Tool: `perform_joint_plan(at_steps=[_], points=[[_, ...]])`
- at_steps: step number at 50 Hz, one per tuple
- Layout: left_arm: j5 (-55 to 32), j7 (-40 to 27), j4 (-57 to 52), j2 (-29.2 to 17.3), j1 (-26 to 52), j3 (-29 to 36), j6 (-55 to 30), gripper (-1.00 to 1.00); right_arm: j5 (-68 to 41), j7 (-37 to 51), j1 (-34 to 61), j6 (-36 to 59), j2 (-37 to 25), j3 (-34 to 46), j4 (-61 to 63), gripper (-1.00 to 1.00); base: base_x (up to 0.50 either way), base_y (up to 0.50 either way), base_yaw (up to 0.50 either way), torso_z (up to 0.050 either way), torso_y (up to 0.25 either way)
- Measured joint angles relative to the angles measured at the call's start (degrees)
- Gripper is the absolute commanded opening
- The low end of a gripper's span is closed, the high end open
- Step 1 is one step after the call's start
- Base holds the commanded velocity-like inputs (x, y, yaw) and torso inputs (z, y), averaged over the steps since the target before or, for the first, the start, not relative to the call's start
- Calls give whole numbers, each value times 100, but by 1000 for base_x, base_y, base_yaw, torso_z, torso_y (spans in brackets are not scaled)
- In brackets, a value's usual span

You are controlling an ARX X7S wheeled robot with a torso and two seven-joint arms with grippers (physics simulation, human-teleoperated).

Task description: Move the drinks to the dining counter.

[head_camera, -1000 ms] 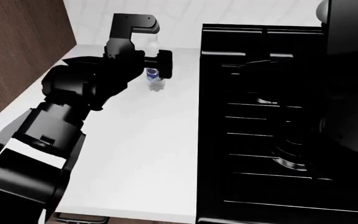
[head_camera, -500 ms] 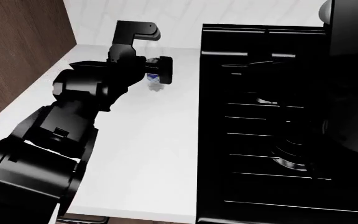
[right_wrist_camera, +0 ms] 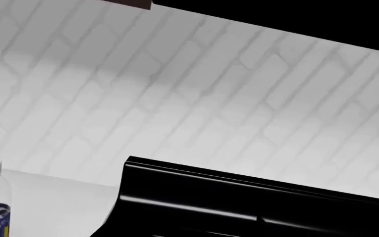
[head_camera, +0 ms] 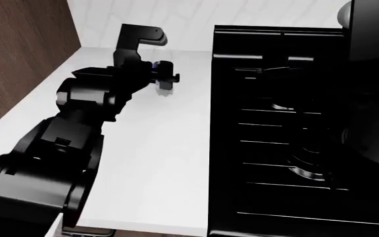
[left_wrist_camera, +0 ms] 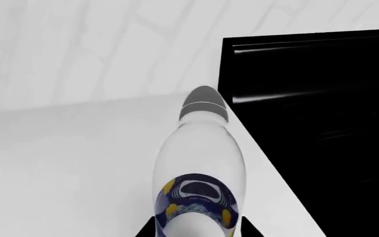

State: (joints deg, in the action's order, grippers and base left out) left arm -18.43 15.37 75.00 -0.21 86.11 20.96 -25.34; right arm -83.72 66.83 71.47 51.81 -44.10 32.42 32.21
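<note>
You are at the pick-up step: your left gripper (head_camera: 164, 79) has its jaws around the clear blue-and-yellow-labelled plastic bottle (left_wrist_camera: 199, 168), which appears gripped, at the back of the white table (head_camera: 156, 148) beside the black stove (head_camera: 295, 123). Next, lift it clear, then carry it toward the dining counter. The right jaws are out of view.
</note>
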Motion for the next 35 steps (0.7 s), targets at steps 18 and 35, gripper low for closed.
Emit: perform_joint_plan(at_steps=[18,35], points=[[464,-250,-911,-120,-245,-497,-106,-100,-5,-2,-2,-9,23,27,8,100,0,0,0,0,1],[-117,-855,-5466,-667,-1476,-685,-2345,-100,93,-157,-13,-34,178,138,8,100,-231,-19,0,0,1]])
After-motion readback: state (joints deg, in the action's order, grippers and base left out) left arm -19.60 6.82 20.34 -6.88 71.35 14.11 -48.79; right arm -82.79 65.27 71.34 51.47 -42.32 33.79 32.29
